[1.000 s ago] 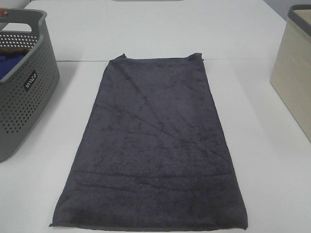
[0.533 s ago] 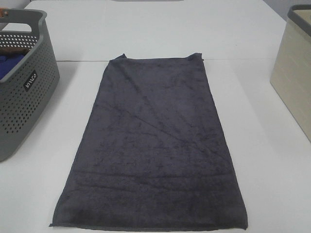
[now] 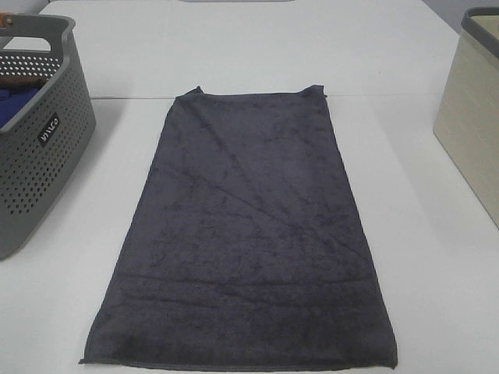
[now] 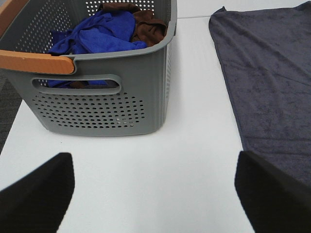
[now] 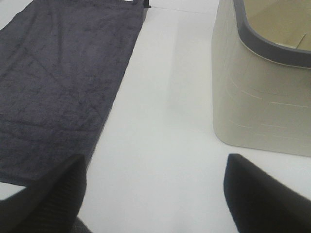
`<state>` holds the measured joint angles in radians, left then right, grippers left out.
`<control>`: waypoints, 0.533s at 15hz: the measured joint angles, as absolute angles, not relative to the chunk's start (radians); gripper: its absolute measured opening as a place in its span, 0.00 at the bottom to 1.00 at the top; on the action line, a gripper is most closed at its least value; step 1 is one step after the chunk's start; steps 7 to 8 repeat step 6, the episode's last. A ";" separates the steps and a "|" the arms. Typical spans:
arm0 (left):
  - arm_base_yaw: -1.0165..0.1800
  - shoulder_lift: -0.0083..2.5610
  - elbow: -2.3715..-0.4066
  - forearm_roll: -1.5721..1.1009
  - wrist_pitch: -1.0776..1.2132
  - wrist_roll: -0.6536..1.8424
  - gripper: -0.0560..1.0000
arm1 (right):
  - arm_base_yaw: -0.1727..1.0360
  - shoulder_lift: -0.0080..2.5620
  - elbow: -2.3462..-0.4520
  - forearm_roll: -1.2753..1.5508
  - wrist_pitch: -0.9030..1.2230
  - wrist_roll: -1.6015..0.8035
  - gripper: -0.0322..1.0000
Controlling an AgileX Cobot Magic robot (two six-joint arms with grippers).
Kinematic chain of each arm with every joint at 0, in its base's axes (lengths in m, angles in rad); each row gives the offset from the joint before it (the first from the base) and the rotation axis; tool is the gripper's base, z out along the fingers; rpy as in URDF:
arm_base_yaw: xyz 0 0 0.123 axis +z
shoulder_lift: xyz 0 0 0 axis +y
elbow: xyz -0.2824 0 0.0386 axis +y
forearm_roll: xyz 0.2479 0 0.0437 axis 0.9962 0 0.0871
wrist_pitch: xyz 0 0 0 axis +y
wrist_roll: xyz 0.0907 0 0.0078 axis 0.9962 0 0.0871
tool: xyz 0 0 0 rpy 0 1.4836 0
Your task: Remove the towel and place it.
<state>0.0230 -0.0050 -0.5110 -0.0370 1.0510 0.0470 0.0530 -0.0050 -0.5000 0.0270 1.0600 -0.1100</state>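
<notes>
While towel (image 3: 242,234) lies flat, left wrist shows basket's (image 4: 121,63) blue cloth (image 4: 97,34).

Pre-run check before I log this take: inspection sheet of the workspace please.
Surface: white table, bare apart from the items below.
Job's things: towel spread flat in the middle, untouched.
Clutter: grey perforated basket holding blue cloth and brown cloth; beige bin apart from the towel.
Grippers: left gripper and right gripper open, empty, above bare table.
Cables: nothing seen.
Surroundings: dark floor past the table edge by the basket.
</notes>
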 joint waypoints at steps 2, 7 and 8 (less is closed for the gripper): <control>0.023 -0.005 -0.511 -0.044 1.051 0.047 0.85 | 0.053 -0.005 -0.500 0.027 1.060 -0.110 0.76; 0.023 -0.005 -0.511 -0.045 1.051 0.047 0.85 | 0.053 -0.005 -0.500 0.027 1.060 -0.110 0.76; 0.023 -0.005 -0.511 -0.045 1.051 0.047 0.85 | 0.053 -0.005 -0.500 0.027 1.060 -0.110 0.76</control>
